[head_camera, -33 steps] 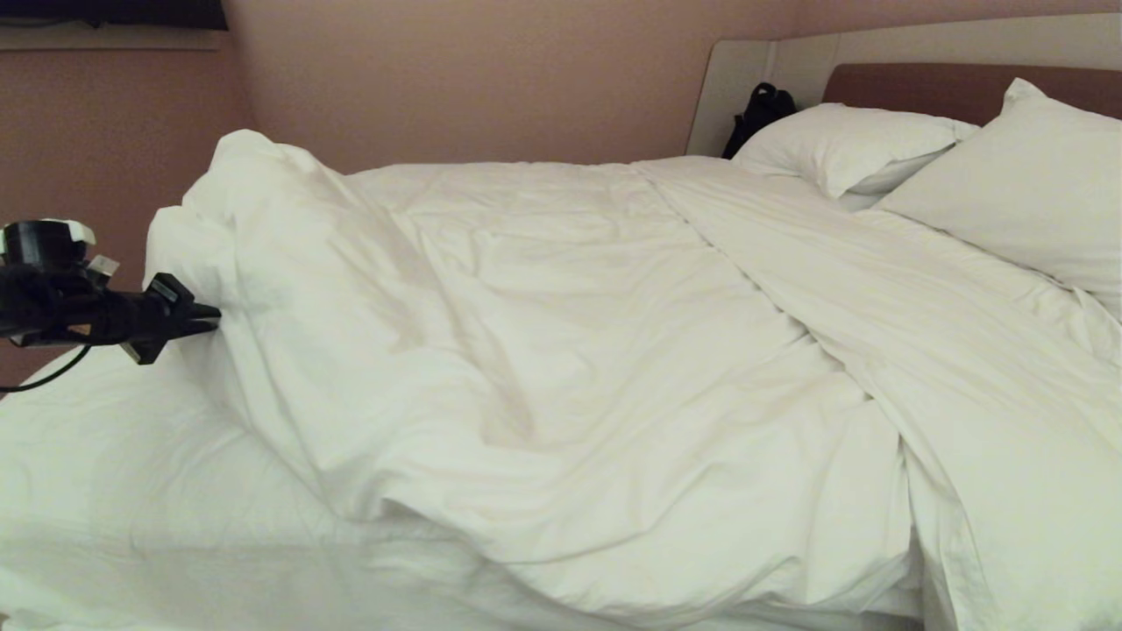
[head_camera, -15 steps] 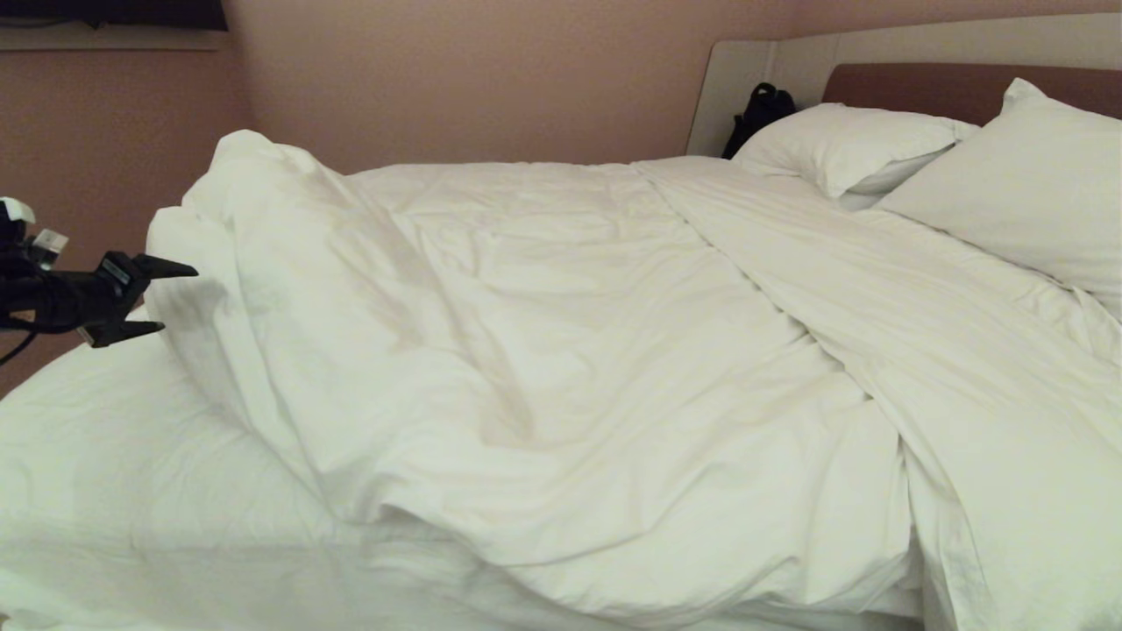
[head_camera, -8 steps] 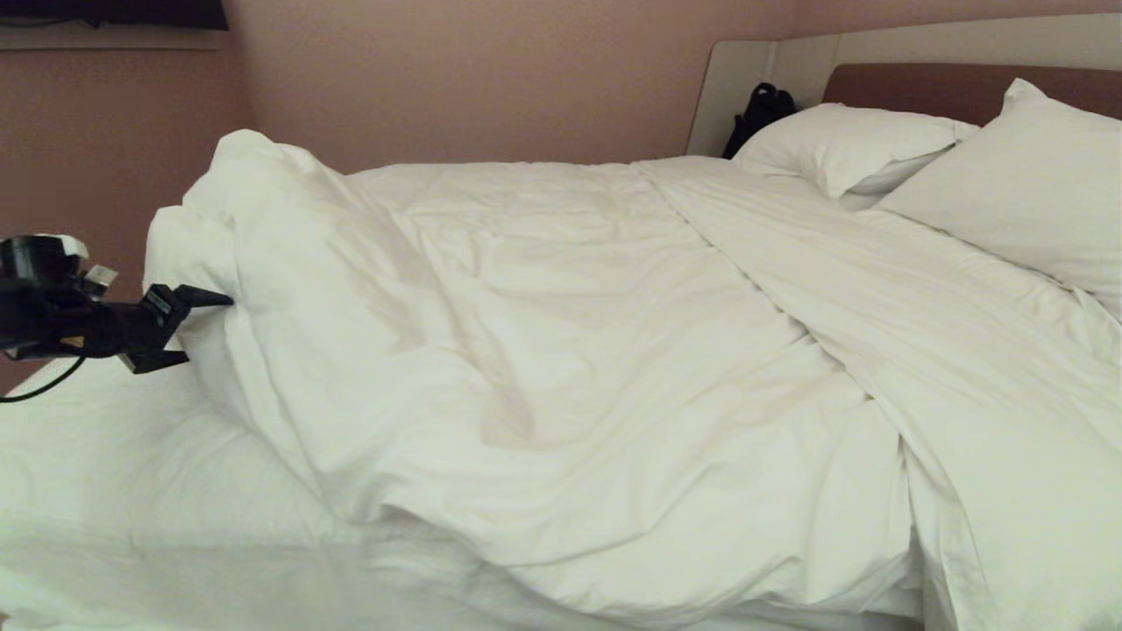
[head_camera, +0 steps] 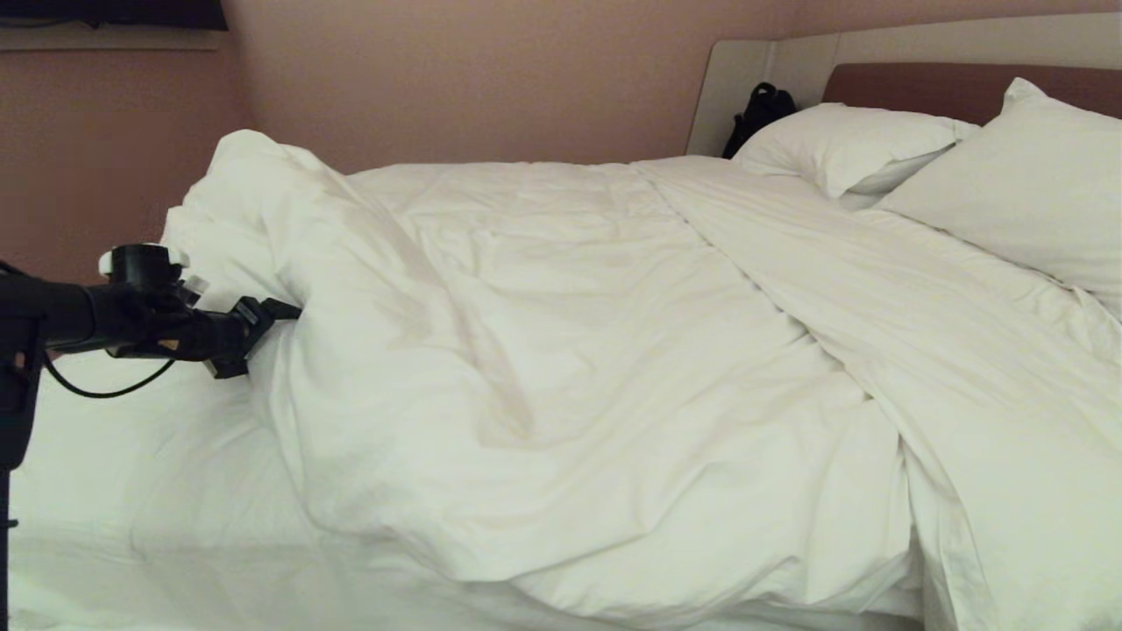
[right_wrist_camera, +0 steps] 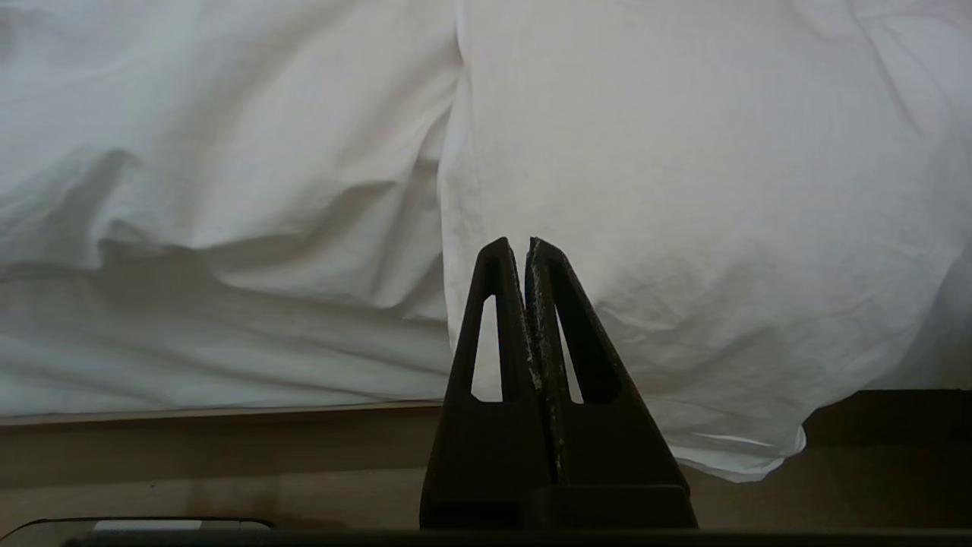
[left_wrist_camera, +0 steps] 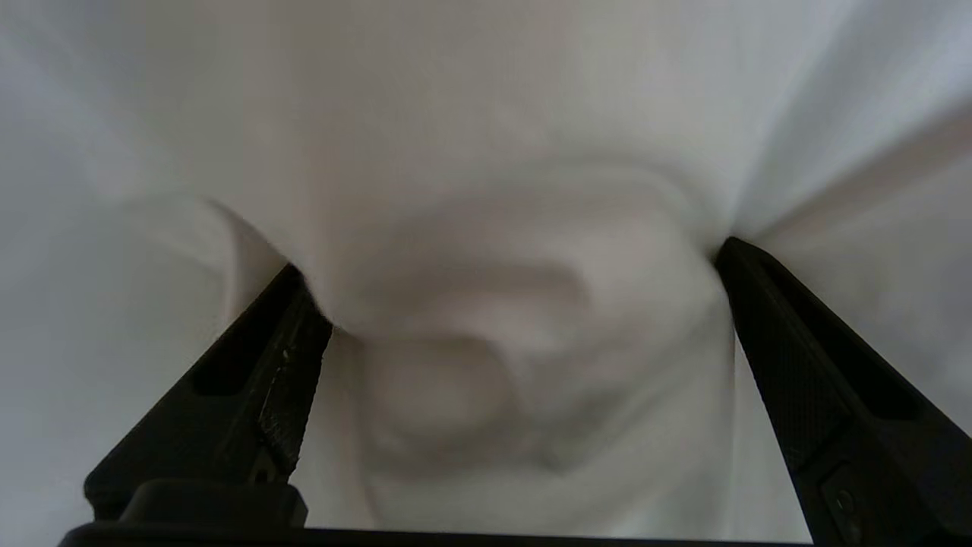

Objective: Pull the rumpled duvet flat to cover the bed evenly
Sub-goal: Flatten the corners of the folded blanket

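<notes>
Pink-walled room, low white-sheeted bed (head_camera: 131, 456): I press my spread-open left gripper (head_camera: 267, 329) into the bunched, puffy white duvet (head_camera: 543, 350), ready to clamp a fold; right gripper (right_wrist_camera: 528, 247) clenched, parked.

Dim warm light falls on plain pinkish-beige walls (head_camera: 491, 79) meeting in a corner.

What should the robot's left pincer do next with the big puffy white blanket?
Probably close. The left pincer stands wide open, pressed into the bunched edge of the puffy white duvet, with a fold of cloth bulging between its fingers. Bare sheet of the white-sheeted bed still shows beside it, so gripping that fold, then pulling toward the uncovered end, seems right.
</notes>
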Motion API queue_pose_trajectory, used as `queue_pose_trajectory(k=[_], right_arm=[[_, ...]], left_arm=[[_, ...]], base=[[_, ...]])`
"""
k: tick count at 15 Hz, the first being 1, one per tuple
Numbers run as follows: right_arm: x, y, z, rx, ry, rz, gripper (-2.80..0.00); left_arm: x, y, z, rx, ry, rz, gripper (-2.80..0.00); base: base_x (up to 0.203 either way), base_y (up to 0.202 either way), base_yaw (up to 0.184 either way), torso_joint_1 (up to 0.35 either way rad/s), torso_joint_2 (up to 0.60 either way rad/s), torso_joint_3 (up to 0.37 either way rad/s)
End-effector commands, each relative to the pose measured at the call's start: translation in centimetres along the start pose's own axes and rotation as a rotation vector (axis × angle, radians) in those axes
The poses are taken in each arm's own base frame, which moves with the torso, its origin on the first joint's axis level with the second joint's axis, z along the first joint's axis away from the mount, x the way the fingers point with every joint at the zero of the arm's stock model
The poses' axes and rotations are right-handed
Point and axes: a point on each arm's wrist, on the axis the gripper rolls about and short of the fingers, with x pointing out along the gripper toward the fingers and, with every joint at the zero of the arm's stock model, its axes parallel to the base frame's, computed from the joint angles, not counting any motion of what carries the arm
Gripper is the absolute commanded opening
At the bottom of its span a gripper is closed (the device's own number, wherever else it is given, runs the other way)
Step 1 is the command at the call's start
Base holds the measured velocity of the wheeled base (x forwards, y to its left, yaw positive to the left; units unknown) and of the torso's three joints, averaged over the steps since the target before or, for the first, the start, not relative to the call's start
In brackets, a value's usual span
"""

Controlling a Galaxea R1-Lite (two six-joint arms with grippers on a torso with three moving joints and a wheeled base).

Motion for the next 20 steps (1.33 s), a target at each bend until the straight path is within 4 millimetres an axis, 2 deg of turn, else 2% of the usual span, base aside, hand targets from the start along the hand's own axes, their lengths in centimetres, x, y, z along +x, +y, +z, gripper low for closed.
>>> queue_pose_trajectory(k=[1, 4, 10, 11, 20], right_arm=[[0.0, 0.0, 0.0, 0.0, -0.001, 0.001, -2.8], [0.0, 0.0, 0.0, 0.0, -0.001, 0.001, -2.8], [0.0, 0.0, 0.0, 0.0, -0.001, 0.0, -2.8], [0.0, 0.0, 0.0, 0.0, -0.001, 0.0, -2.8], [0.0, 0.0, 0.0, 0.0, -0.001, 0.0, -2.8]], left_arm=[[0.8, -1.1, -0.8, -0.004, 0.024, -0.017, 0.0], [0.7, -2.1, -0.9, -0.044, 0.024, -0.032, 0.0], [0.7, -2.2, -0.8, -0.043, 0.021, -0.034, 0.0], [0.8, -2.1, -0.8, -0.041, 0.022, -0.033, -2.8], [0.8, -2.1, -1.0, -0.03, 0.026, -0.031, -2.8]], base=[[0.0, 0.0, 0.0, 0.0, 0.0, 0.0], [0.0, 0.0, 0.0, 0.0, 0.0, 0.0], [0.0, 0.0, 0.0, 0.0, 0.0, 0.0], [0.0, 0.0, 0.0, 0.0, 0.0, 0.0], [0.0, 0.0, 0.0, 0.0, 0.0, 0.0]])
